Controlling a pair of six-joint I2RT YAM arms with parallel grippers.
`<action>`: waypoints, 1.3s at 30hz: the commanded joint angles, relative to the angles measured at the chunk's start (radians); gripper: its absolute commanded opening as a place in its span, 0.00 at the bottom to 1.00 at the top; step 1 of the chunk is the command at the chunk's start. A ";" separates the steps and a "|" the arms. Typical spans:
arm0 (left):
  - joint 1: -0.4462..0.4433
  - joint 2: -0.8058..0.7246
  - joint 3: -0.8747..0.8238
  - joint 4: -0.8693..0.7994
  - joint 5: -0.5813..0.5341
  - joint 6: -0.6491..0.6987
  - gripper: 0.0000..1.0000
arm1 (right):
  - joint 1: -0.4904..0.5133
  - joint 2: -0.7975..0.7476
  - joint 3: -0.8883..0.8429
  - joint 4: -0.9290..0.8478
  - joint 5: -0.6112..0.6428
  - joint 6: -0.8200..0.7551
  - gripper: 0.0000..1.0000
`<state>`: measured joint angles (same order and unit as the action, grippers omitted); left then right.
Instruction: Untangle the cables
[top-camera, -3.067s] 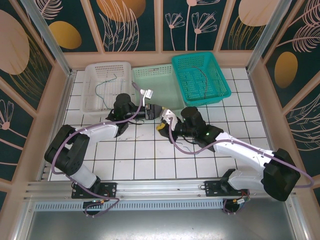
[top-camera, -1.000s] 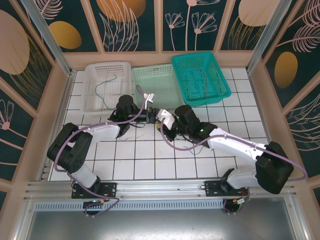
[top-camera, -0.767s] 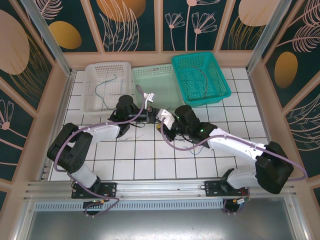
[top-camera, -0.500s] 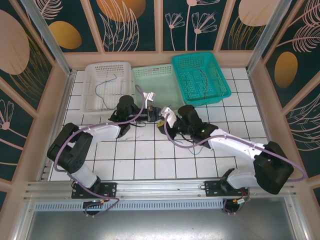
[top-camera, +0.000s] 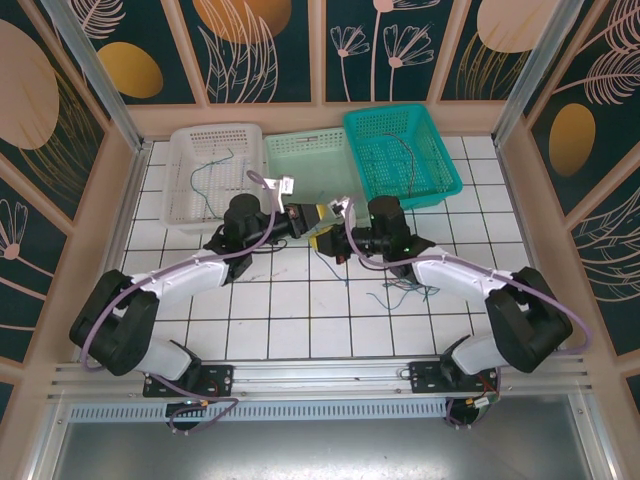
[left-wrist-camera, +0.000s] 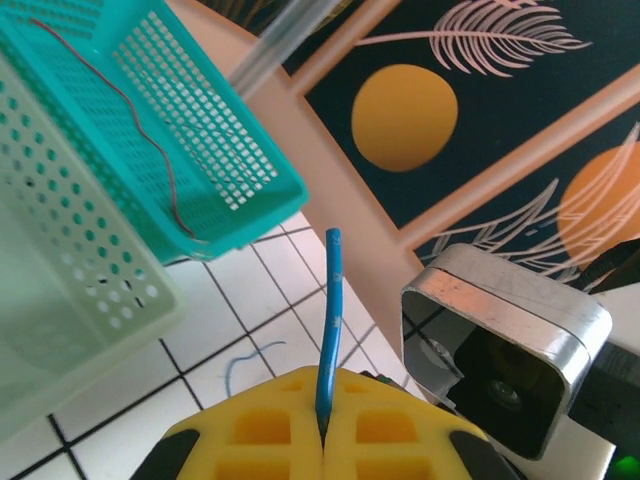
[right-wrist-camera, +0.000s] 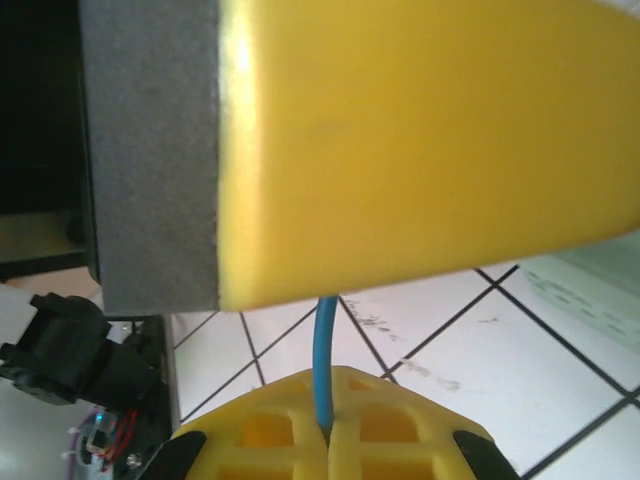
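A thin blue cable (left-wrist-camera: 328, 320) rises from between the yellow pads of my left gripper (left-wrist-camera: 325, 437), which is shut on it. The same blue cable (right-wrist-camera: 322, 360) is pinched in my right gripper (right-wrist-camera: 328, 432), with a left finger (right-wrist-camera: 420, 140) right above it. From above, the left gripper (top-camera: 318, 220) and right gripper (top-camera: 338, 243) meet tip to tip in front of the green basket. A small tangle of thin cables (top-camera: 405, 290) lies on the tiles beside the right arm. One cable (top-camera: 205, 180) lies in the white basket, and a reddish one (left-wrist-camera: 140, 140) in the teal basket.
Three baskets line the back: white (top-camera: 180, 140), light green (top-camera: 330, 165) and teal (top-camera: 445, 150). The right wrist's camera housing (left-wrist-camera: 500, 350) sits close to the left gripper. A loose bluish cable (left-wrist-camera: 235, 365) lies on the white tiles below.
The left gripper has shut on the blue cable. Both grippers have shifted back towards the baskets, and the right arm has swung away from the tangle on the tiles.
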<state>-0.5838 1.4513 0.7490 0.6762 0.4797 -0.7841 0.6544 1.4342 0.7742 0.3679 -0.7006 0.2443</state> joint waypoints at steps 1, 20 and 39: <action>0.022 -0.025 0.006 0.001 -0.149 0.072 0.05 | -0.006 0.039 0.047 -0.104 -0.078 0.030 0.00; 0.022 -0.222 -0.100 -0.215 -0.424 0.216 0.99 | -0.291 0.557 0.764 -0.340 -0.167 0.136 0.00; 0.022 -0.246 -0.134 -0.245 -0.412 0.220 0.98 | -0.277 0.905 1.249 -0.676 -0.022 0.084 0.64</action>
<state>-0.5629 1.2278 0.6277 0.4404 0.0689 -0.5827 0.3595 2.3573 1.9984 -0.2630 -0.7593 0.3668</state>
